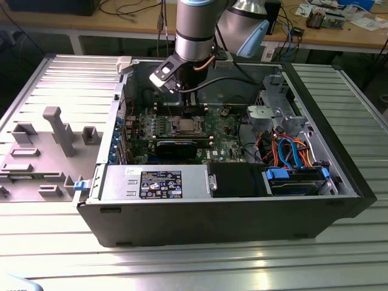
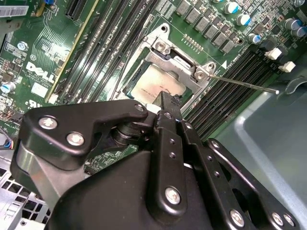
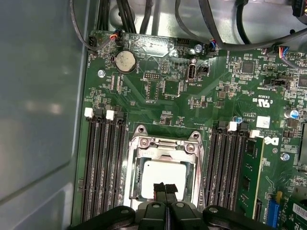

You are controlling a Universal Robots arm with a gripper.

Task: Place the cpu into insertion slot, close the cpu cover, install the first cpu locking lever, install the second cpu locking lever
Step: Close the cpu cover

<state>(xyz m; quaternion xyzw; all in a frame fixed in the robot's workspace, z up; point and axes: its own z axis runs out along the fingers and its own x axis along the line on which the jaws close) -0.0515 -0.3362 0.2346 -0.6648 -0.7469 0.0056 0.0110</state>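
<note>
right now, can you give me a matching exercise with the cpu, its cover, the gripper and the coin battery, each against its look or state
Things:
1 cpu
2 cpu cover
3 gripper
4 coin battery

Looks or states:
a round silver disc
b black, shut, over the chip
c silver frame with a square window
d dull grey square inside the frame

Pairs: 1-d; 2-c; 3-b; 4-a

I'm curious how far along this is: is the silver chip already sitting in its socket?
Yes, the cpu lies flat inside the insertion slot's metal frame.
</note>
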